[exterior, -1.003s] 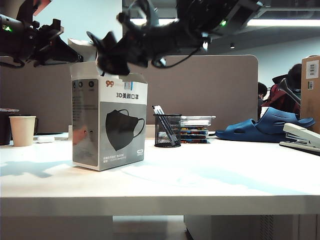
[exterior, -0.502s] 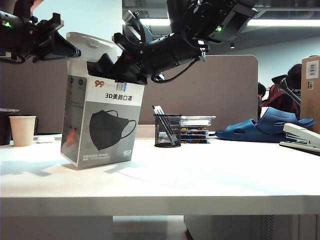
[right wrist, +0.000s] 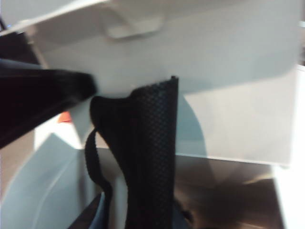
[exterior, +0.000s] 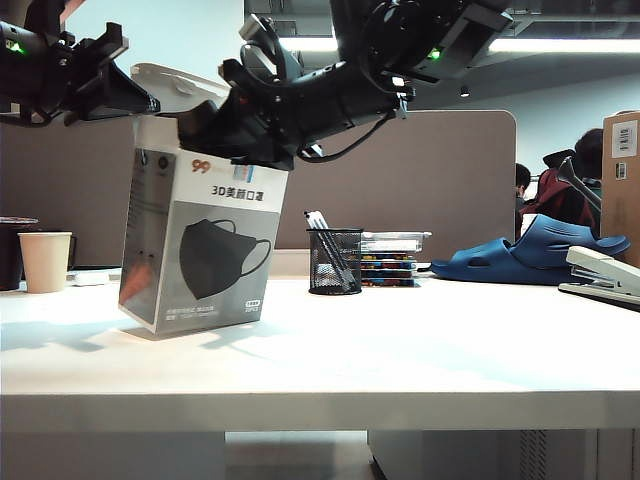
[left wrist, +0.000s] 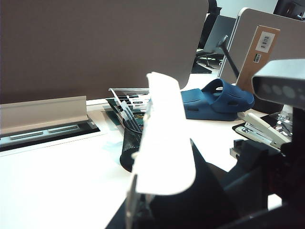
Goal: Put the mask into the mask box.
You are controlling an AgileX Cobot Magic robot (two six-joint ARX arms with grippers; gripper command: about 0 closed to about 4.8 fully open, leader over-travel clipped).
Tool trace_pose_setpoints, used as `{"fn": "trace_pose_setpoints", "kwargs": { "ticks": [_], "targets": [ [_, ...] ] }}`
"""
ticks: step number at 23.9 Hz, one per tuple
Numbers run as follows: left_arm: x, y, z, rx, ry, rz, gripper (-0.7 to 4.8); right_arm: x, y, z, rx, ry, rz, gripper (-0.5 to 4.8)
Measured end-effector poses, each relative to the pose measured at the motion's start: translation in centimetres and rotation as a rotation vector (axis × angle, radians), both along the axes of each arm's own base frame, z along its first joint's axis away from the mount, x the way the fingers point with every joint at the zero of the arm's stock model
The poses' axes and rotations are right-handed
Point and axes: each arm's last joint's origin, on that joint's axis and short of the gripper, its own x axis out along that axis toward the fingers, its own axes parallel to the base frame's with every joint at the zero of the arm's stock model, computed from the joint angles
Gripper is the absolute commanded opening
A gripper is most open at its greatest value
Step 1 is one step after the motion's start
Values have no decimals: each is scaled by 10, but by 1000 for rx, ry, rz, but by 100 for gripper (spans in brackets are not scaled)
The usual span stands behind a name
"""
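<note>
Mask (right wrist: 150, 157), black, hangs into the open top of the tilted mask box (exterior: 205, 250), whose flap the left gripper (exterior: 135, 100) pinches shut-jawed, while the right gripper (exterior: 205, 125) sits at the opening, its grip indiscernible; pens fill the mesh cup (exterior: 335, 262).

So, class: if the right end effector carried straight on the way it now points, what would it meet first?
Most likely the inside of the mask box: the right end effector points down-left into its open top, with the mask ahead of it. Depth is unclear.
</note>
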Motion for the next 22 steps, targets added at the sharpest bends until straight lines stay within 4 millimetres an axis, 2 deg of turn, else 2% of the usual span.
{"fn": "trace_pose_setpoints", "kwargs": {
  "ticks": [8, 15, 22],
  "targets": [
    [0, 1, 0, 0, 0, 5, -6, -5, -2, 2, -13, 74, 39, 172],
    [2, 13, 0, -10, 12, 58, -6, -10, -6, 5, -50, 129, 38, 182],
    [3, 33, -1, -94, 66, 136, -6, -16, -11, 26, -27, 94, 36, 181]
  ]
}}
